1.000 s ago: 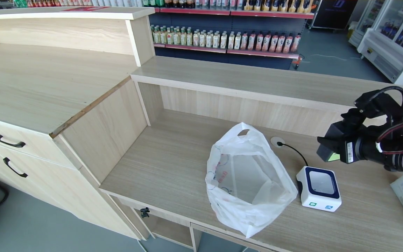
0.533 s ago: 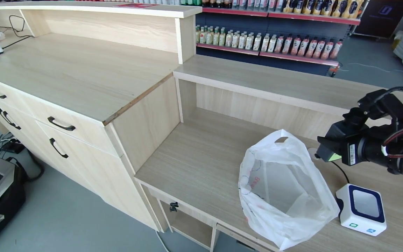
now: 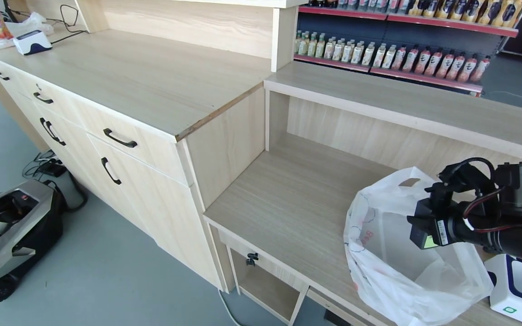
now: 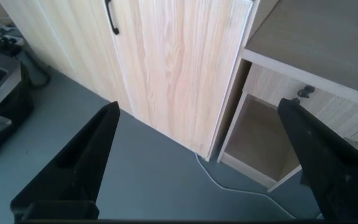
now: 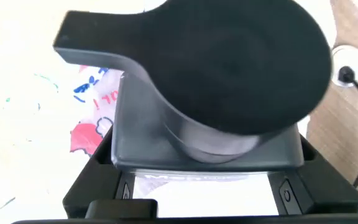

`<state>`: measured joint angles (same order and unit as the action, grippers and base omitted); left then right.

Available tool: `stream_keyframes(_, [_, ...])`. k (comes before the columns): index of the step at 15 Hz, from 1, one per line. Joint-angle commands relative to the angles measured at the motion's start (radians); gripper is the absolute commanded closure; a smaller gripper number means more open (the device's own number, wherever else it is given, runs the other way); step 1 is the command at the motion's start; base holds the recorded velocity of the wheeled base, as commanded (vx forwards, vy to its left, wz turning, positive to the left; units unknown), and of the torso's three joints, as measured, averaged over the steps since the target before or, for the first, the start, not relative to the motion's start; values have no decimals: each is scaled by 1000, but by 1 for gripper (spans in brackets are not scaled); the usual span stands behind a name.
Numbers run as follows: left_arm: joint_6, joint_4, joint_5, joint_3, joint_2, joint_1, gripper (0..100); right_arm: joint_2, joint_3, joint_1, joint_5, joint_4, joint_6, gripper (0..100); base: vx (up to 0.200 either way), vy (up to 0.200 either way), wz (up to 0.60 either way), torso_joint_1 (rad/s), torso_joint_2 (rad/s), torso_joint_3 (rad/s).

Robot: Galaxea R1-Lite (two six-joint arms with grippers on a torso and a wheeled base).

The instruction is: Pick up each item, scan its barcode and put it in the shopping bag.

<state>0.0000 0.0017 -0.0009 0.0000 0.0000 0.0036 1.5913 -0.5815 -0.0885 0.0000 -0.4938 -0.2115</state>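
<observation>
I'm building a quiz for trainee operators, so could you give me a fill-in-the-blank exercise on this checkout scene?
1. The right gripper holds a dark grey boxy item over the white plastic shopping ____.
2. The white scanner with a dark blue top sits on the pale wooden ____.
3. The left gripper hangs with its fingers ____ above the grey floor.
Missing words: bag; counter; open.

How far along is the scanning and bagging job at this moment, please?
Nothing shows inside the shopping bag yet. The right gripper holds a dark item over its open mouth; releasing it remains. Whether the scanner read it cannot be told.
</observation>
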Motion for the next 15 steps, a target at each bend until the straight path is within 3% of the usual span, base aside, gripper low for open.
stream_keyframes(1, [0,-2,1,0,0,1,0,64,17,12,0,-14,1,100,0,0,0,-159,388,246])
stream_keyframes(8, [0,0,-1,0,0,1,0,47,72,10,127,-32,34,100,0,0,0,-23,66,41])
stream_keyframes(15, [0,0,-1,0,0,1,0,104,149,9,189,-161,34,100,0,0,0,0,0,0])
